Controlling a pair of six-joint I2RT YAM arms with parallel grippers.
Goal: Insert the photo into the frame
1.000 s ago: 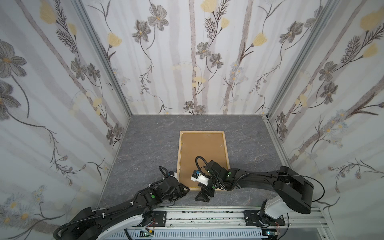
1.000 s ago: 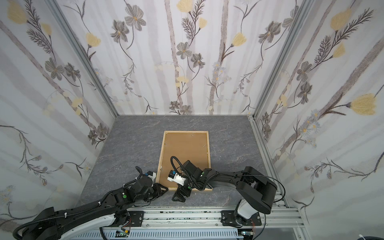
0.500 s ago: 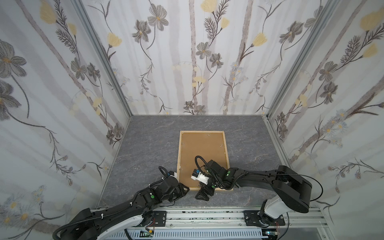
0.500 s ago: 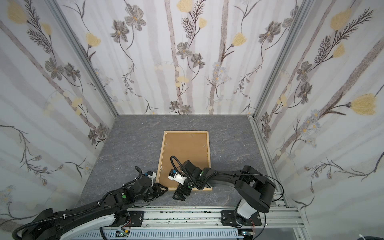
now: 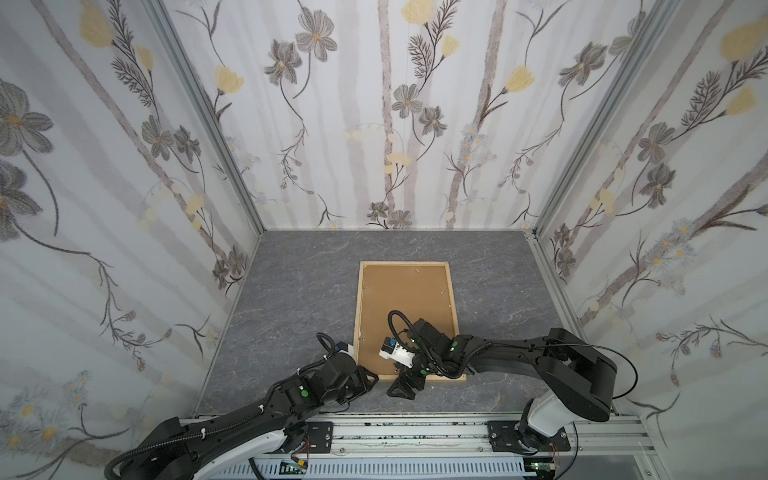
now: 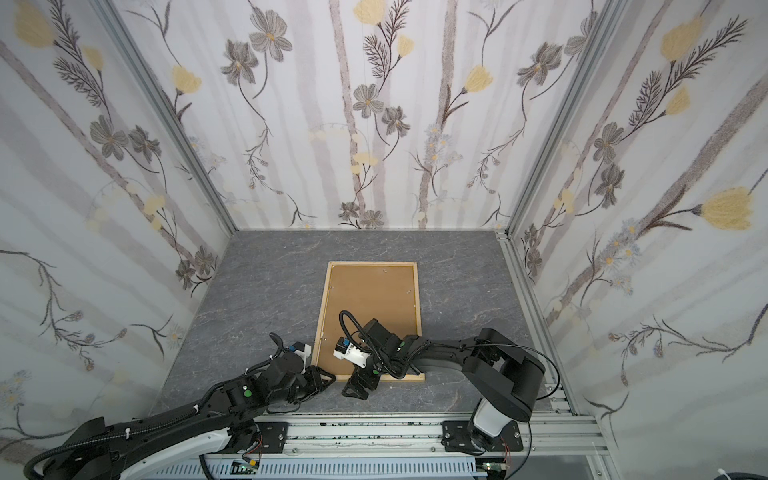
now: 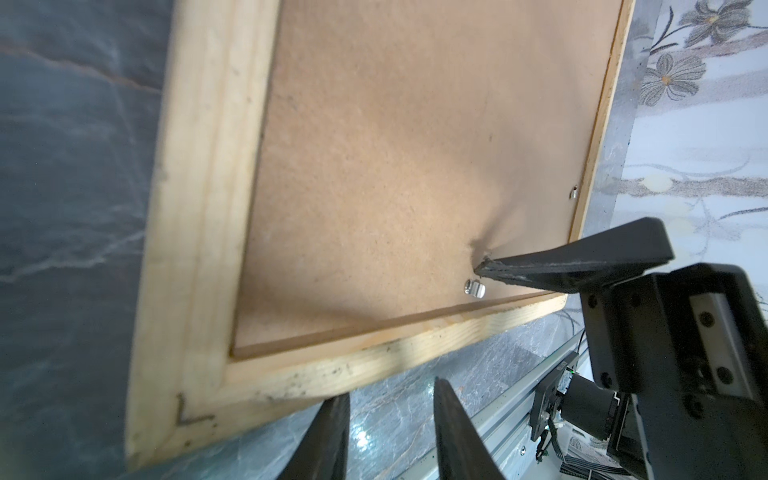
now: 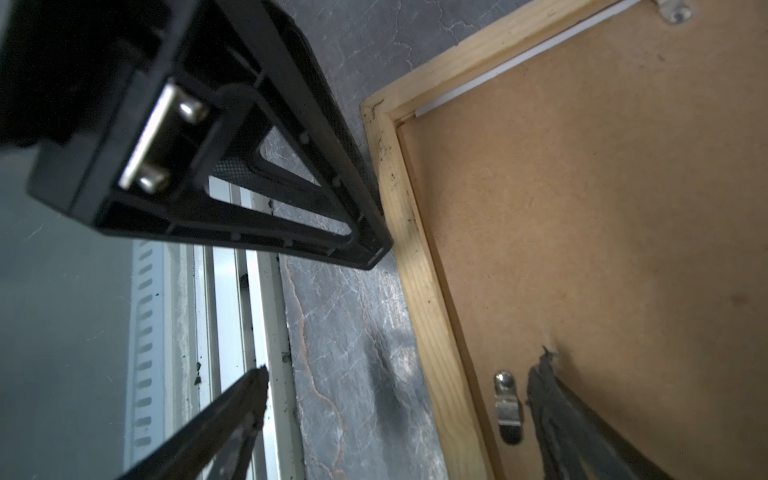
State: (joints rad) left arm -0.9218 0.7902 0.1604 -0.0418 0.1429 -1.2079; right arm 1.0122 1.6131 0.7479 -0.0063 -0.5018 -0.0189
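The frame (image 5: 403,263) lies back-up on the counter (image 5: 299,291), lower centre of both top views, backing panel (image 5: 405,299) inside. The right tool (image 5: 409,380) gapes wide, one fingertip (image 7: 519,272) on the panel beside a clip (image 7: 474,287). The left tool (image 7: 390,388), slightly open and empty, sits at the frame's lower-left corner.

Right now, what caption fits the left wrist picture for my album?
A black fingertip touches the backing beside a clip in the frame.
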